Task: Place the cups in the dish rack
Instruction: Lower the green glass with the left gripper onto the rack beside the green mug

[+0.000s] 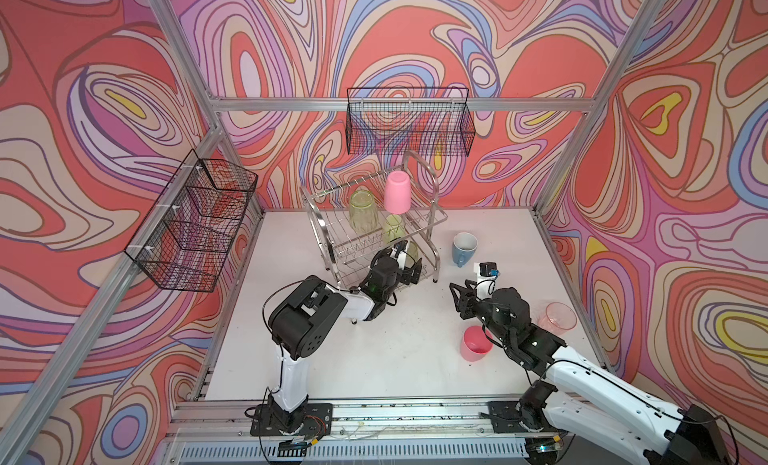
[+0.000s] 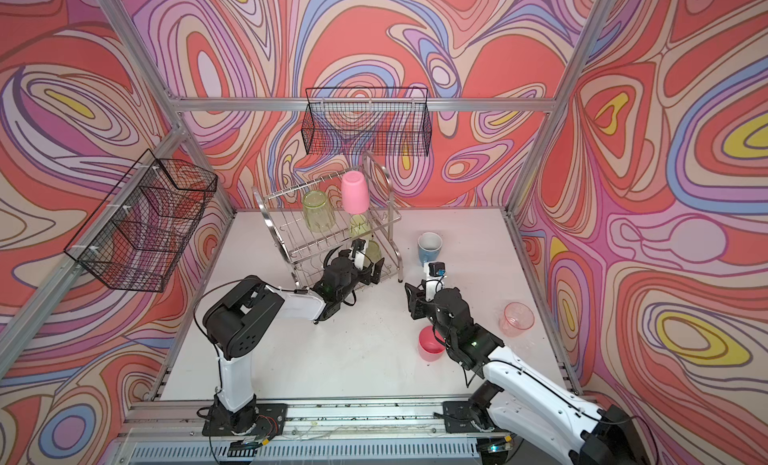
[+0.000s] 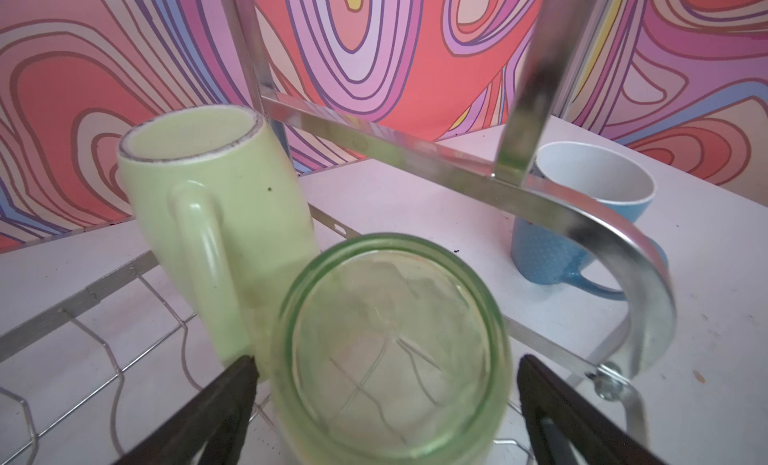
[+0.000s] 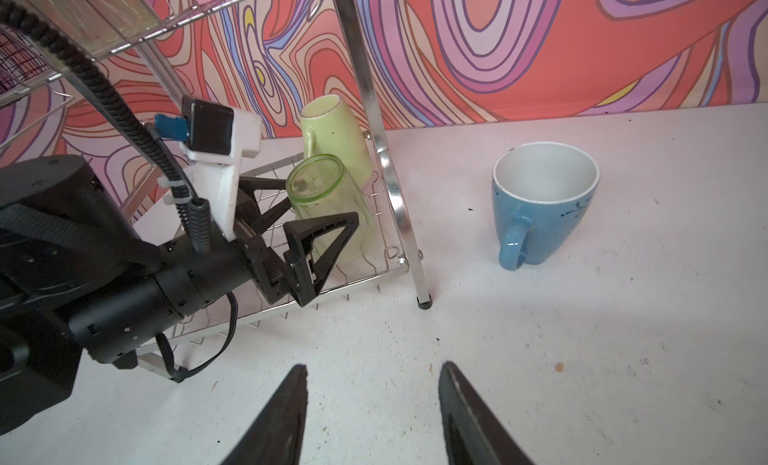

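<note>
Release step, by the look of it: clear green cup (image 4: 311,181) set upside down on the lower tier of the dish rack (image 4: 373,109), close against the pale-green mug (image 3: 216,184) farther in on the same tier; contact between the two not clear. Left hand (image 3: 384,361) spread wide to either side of that cup, with a visible gap at one finger and no grip. Right hand (image 4: 374,366) empty, fingers parted, hovering over bare desk (image 4: 623,359) in front of the rack's near right leg and aimed toward the blue mug (image 4: 544,221).

Next, probably: draw the left hand straight back out of the lower tier, clear of the cup, the mug's handle and the upper tier above. Then, likely, send the right hand to the blue mug, upright on the desk just right of the rack. Needs turning over before racking, judging by the others.

Counted: seven cups.
- Four in the rack: pink tumbler (image 1: 397,192) and second clear green cup (image 1: 363,211) upended on the upper tier, mug and clear green cup on the lower.
- Three on the desk: blue mug beside the rack, second pink tumbler (image 1: 476,344) and clear pinkish cup (image 1: 559,317) well away from the rack toward the robot's side, both mouth up.

One rack, two hands.
</note>
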{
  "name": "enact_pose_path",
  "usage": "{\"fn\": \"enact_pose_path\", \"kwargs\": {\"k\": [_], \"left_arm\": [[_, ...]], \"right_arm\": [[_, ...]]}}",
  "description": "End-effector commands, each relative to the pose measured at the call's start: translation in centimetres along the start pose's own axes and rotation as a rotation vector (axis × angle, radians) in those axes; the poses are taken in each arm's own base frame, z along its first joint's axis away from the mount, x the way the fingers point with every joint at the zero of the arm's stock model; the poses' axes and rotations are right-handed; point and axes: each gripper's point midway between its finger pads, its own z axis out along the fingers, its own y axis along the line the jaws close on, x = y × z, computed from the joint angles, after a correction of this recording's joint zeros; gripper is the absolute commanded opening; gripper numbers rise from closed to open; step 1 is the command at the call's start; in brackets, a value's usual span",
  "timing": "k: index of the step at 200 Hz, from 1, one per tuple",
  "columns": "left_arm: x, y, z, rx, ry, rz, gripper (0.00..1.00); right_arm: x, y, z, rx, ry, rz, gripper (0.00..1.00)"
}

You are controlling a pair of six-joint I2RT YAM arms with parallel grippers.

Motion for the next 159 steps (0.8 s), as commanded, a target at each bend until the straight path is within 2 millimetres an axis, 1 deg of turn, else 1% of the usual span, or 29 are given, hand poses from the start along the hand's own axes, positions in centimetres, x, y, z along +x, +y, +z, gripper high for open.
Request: {"fn": "enact_pose_path", "kwargs": {"k": [1, 41, 72, 114, 159], "left_arm": [[-4.4, -0.8, -1.5, 0.028, -0.113, -0.004, 1.00], [-4.4, -1.5, -2.4, 0.038, -0.110, 0.028, 1.00], [-4.3, -1.7, -2.7, 0.049, -0.103, 0.043, 1.00], [-3.5, -1.9, -2.1, 0.044, -0.092, 0.047, 1.00], [-3.4, -1.9, -1.0, -0.054, -0.070, 0.094, 1.00]], "right_arm": [[-0.7, 0.1, 0.1, 0.012, -0.002, 0.023, 0.53], [-0.6, 0.0, 0.3, 0.025, 0.012, 0.038, 0.53], [-0.5, 0.0, 0.6, 0.030, 0.026, 0.039, 0.53], [-0.4, 0.2, 0.8, 0.023, 0.036, 0.042, 0.53], [-0.4, 0.3, 0.7, 0.018, 0.037, 0.036, 0.53]]}}
